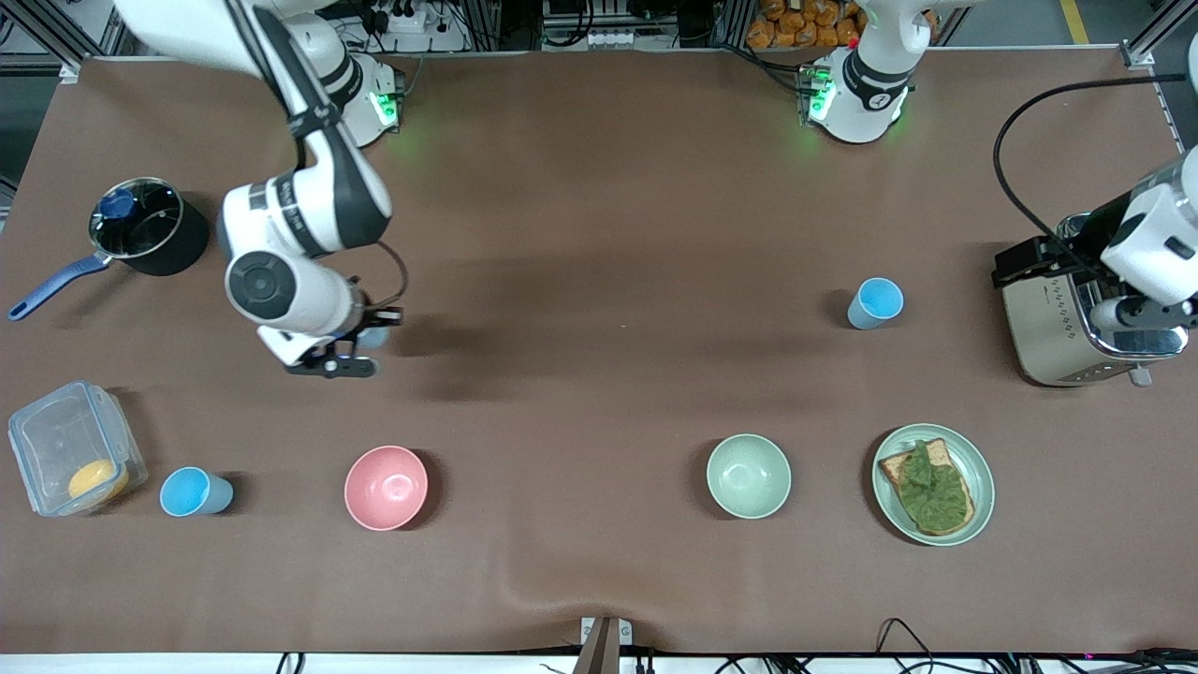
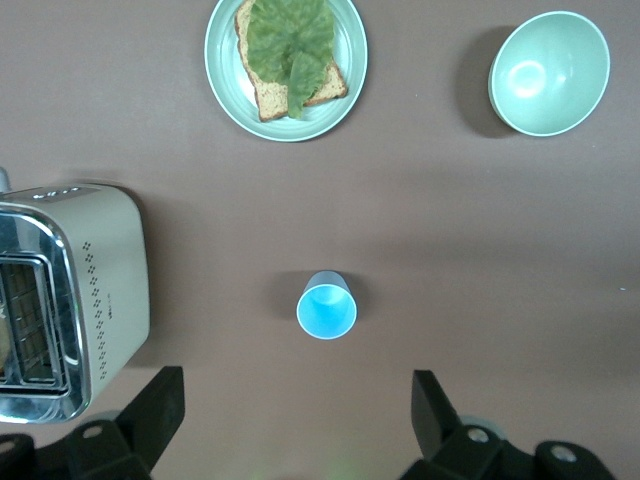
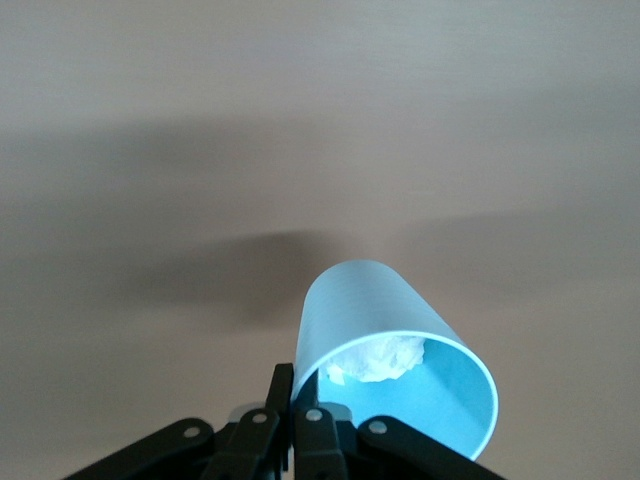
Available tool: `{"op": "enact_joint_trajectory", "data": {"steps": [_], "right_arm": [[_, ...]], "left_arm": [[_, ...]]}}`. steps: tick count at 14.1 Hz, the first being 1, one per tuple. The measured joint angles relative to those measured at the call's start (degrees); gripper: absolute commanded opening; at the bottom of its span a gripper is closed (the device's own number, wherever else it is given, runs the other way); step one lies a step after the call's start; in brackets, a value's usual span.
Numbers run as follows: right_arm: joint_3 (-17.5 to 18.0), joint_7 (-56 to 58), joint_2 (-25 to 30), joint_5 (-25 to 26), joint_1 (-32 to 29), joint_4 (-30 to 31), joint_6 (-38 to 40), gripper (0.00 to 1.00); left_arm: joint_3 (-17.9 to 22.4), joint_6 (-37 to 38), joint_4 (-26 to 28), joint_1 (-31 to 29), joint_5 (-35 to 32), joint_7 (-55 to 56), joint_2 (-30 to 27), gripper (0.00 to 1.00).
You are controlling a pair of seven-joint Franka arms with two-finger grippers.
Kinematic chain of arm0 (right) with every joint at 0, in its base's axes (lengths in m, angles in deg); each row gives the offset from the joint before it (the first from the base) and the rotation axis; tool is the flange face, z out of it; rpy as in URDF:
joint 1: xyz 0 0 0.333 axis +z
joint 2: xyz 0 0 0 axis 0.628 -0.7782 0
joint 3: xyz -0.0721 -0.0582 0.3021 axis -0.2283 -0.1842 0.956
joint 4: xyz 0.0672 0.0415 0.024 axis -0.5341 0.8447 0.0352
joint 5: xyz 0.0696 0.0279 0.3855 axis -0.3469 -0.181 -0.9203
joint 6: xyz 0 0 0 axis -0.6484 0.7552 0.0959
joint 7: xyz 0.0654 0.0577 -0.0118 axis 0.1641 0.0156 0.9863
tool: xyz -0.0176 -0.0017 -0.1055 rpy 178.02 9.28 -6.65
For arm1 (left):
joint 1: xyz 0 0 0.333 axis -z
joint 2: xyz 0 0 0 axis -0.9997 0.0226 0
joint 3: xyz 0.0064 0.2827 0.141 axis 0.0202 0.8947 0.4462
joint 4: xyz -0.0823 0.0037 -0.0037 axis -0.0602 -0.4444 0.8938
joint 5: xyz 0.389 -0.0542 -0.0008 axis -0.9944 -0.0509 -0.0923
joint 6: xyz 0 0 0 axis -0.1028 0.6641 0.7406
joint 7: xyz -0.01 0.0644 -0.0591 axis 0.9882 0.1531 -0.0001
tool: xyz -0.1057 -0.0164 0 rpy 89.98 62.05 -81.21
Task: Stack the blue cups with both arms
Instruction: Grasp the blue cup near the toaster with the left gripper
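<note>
Right wrist view: blue cup [image 3: 385, 345] in right pincer [image 3: 292, 405].

A cup [image 1: 876, 303] stands beside the toaster [image 1: 1067, 323], farther from the front camera than the bowl [image 1: 748, 476] and the plate [image 1: 973, 473] carrying bread [image 1: 906, 465] and lettuce [image 1: 931, 487]. Toward the right arm's end, another cup [image 1: 195, 491] sits between a container [image 1: 70, 449] and a second bowl [image 1: 386, 487]; a pot [image 1: 150, 227] lies farther back.

blue cups [image 1: 876, 302]: 3 | bowls [image 1: 386, 487]: 2 | plate [image 1: 973, 463]: 1 | toaster [image 1: 1053, 328]: 1 | saucepan [image 1: 150, 227]: 1 | container [image 1: 70, 449]: 1
</note>
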Motion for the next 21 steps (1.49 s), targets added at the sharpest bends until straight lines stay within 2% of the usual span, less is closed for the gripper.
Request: {"op": "enact_joint_trajectory", "data": {"steps": [1,3,6,10,13,16,17,21], "right_arm": [[0.04,-1.93,-0.64,-2.5,2.2,-2.45,0.03,0.0],[0.17,-10.13,-3.73,-4.04,7.26,-9.07,0.04,0.0],[0.21,-22.06,-12.09,-3.84,15.81,-19.26,-0.02,0.0],[-0.09,-33.49,-23.23,-2.08,23.54,-29.13,-1.29,0.0],[-0.25,-35.9,-26.13,-1.3,25.28,-32.31,-1.08,0.0],[-0.29,-35.91,-26.94,-1.29,25.31,-32.52,-0.89,0.0],[-0.29,-35.91,-27.35,-1.29,25.34,-32.52,-0.78,0.06],[-0.51,-37.69,-28.97,-1.29,25.43,-32.55,-0.73,0.77]], "left_arm": [[-0.06,-0.98,0.89,0.17,0.0,0.0,0.2,1.0],[-0.16,-3.1,3.58,0.54,0.0,0.04,0.28,1.0],[-0.19,-7.14,9.61,0.62,0.0,0.04,0.29,1.0],[-0.29,-14.18,16.88,0.86,0.0,0.04,0.13,1.0],[-0.39,-20.83,21.96,3.1,-1.39,0.04,-0.94,1.0],[-0.43,-29.35,30.7,4.06,-2.08,0.09,-1.8,1.0],[-0.42,-31.85,33.35,4.05,-2.1,0.09,-1.87,1.0],[-1.57,-39.44,41.54,4.07,-2.11,0.09,-1.89,1.0]]}}
